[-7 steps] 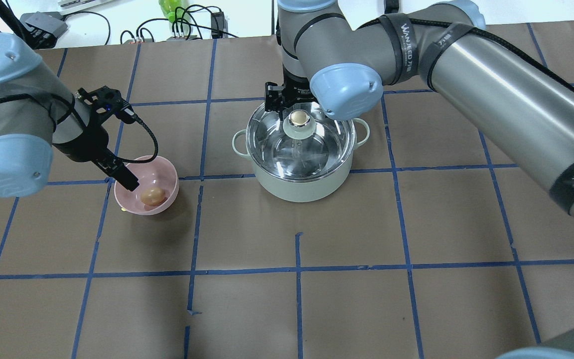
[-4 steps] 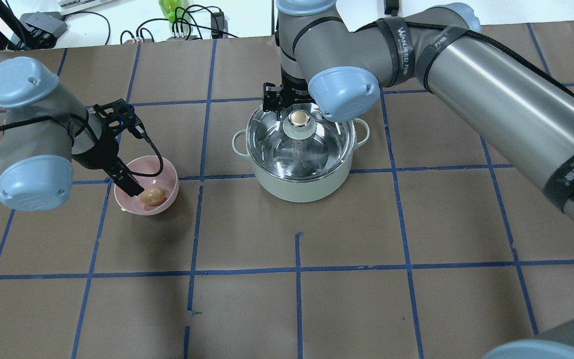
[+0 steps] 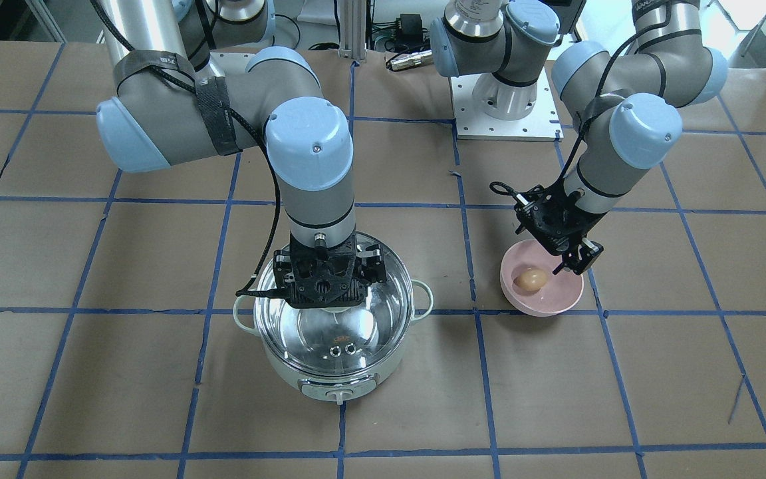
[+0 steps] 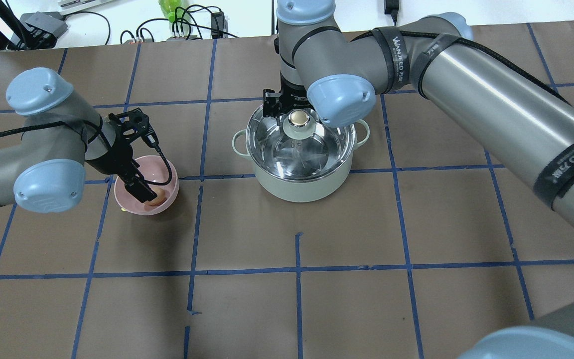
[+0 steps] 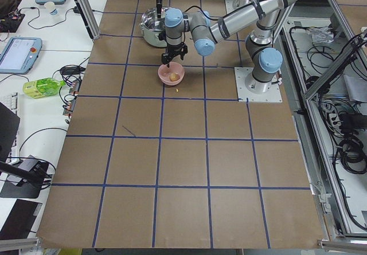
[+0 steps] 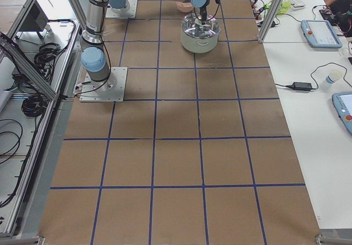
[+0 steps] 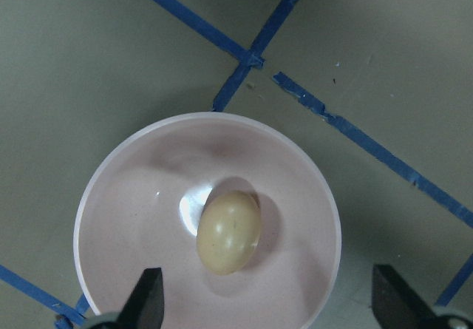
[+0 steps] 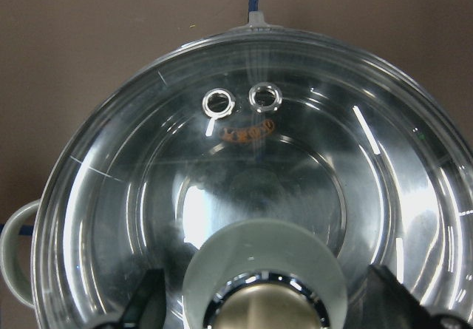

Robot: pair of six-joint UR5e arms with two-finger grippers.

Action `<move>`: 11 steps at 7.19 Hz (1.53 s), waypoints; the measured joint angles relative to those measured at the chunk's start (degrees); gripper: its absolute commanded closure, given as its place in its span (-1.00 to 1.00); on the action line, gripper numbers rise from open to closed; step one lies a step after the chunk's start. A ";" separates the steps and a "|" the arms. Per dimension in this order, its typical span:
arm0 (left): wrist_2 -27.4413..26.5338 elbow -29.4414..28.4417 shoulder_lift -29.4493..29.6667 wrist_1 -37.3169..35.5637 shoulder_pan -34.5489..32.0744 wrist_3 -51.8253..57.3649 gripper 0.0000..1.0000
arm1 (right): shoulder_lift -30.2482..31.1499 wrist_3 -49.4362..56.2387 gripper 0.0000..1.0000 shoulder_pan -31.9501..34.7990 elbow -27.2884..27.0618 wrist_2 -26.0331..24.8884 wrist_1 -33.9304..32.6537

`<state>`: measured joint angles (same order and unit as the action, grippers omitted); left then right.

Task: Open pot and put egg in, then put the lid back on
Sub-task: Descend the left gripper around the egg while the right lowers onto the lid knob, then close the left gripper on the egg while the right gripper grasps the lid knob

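The mint-green pot point(image 4: 301, 188) stands at the table's centre with the glass lid point(image 4: 317, 149) on it. The lid's beige knob point(image 4: 298, 118) also shows in the right wrist view point(image 8: 262, 303). My right gripper point(image 3: 325, 301) hangs just above the knob, open, with a finger point(image 8: 144, 303) on each side and not touching it. The tan egg point(image 7: 229, 231) lies in a pink bowl point(image 7: 118, 218). My left gripper point(image 4: 141, 192) is open over the bowl, its fingers point(image 7: 148, 303) straddling the egg from above. In the front view the egg point(image 3: 530, 279) sits beside that gripper point(image 3: 574, 261).
The pot's control knob point(image 3: 338, 397) faces away from the robot. The pink bowl point(image 4: 166, 175) stands to the pot's left in the overhead view. Brown paper with blue tape lines point(image 4: 297, 269) covers the table. Cables and a green bottle point(image 4: 170, 10) lie beyond the far edge.
My left arm has swung toward the bowl, and its gripper now covers most of the egg in the overhead view. The right arm has shifted only slightly over the lid.
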<state>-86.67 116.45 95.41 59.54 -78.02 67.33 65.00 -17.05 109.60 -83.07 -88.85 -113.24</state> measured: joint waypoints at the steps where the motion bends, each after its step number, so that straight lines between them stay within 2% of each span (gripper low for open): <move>1: 0.03 0.10 -0.04 0.01 0.25 0.03 -1.00 | -0.02 0.02 -0.06 0.00 -0.15 0.01 -0.03; 3: 0.17 0.31 -0.09 -0.12 0.39 -0.25 -1.00 | 0.09 0.22 0.51 0.01 -0.13 0.07 0.00; 4: 0.19 0.39 -0.02 -0.11 0.41 -0.36 -1.00 | 0.09 0.30 0.62 0.00 -0.09 0.07 0.02; 5: -0.03 0.39 0.23 -0.14 0.41 -0.38 -1.00 | 0.10 0.33 0.83 0.00 -0.05 0.09 -0.01; 7: -1.08 0.33 2.12 -2.03 0.41 1.31 -1.00 | 0.17 0.45 0.93 0.00 0.02 0.15 -0.05; 11: -2.79 1.73 5.48 -8.85 0.41 15.85 -1.00 | 0.42 0.83 0.98 0.00 0.10 0.09 0.04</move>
<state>-89.46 118.18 100.89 50.70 -77.61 83.18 65.42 -16.22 109.60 -82.96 -88.75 -113.20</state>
